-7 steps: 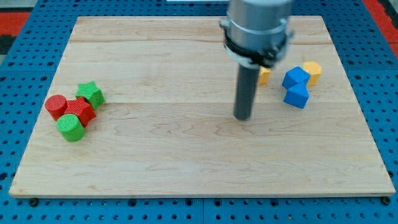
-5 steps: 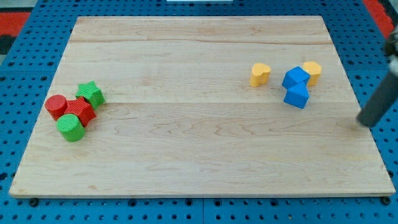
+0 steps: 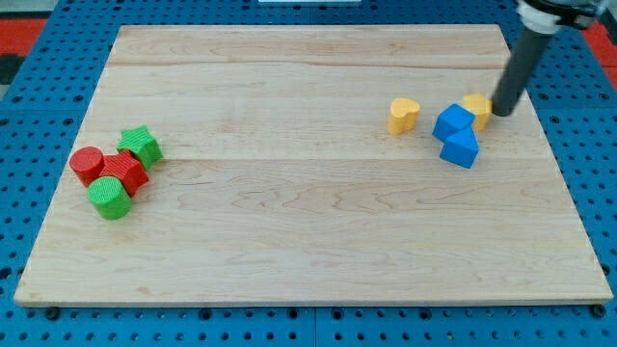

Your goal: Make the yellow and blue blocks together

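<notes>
So, the rod (no hand on this rig, so nothing to open or clench) had its tip (image 3: 501, 113) at the view's right edge of a yellow block (image 3: 475, 106), touching or nearly so. That block sat against two blue blocks: a blue cube (image 3: 453, 122) and a blue wedge-like block (image 3: 460, 148) just below it. A yellow heart-shaped block (image 3: 403, 114) lay apart, to the view's left of the blue pair, on the bench (image 3: 289, 222). Key relation: the cluster lay to the view's left of the tip, the stray yellow beyond it. Pushing leftward looked the likely closing move.

Straight dark rod, my tip (image 3: 502, 113) blunt.
</notes>
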`<action>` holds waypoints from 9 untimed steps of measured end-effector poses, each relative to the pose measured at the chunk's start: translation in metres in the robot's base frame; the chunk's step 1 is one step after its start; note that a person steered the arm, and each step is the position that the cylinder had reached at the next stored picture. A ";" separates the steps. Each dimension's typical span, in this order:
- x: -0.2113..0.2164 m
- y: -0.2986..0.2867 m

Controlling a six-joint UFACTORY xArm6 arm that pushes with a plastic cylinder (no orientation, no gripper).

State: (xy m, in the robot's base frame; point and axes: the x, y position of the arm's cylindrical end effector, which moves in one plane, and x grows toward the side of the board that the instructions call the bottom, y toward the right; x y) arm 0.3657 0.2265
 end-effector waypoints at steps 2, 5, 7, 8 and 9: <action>0.001 -0.028; -0.047 -0.134; -0.012 -0.133; 0.003 -0.120; 0.008 -0.114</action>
